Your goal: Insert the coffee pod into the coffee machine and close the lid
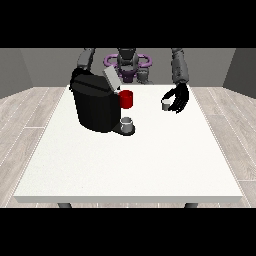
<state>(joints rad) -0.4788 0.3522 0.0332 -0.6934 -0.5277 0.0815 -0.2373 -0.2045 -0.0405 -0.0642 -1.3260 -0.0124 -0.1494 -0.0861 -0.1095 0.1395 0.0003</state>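
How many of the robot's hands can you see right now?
1. The hand at the view's right is over the table, fingers open and reaching toward the small coffee pod. The other hand isn't visible; it may be hidden behind the black coffee machine.

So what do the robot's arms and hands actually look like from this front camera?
The arm at the view's right is grey and built in rounded segments, ending in a black hand with slim dark fingers and a thumb. The arm at the view's left is the same grey; its hand is hidden behind the black coffee machine. No cables or markings show.
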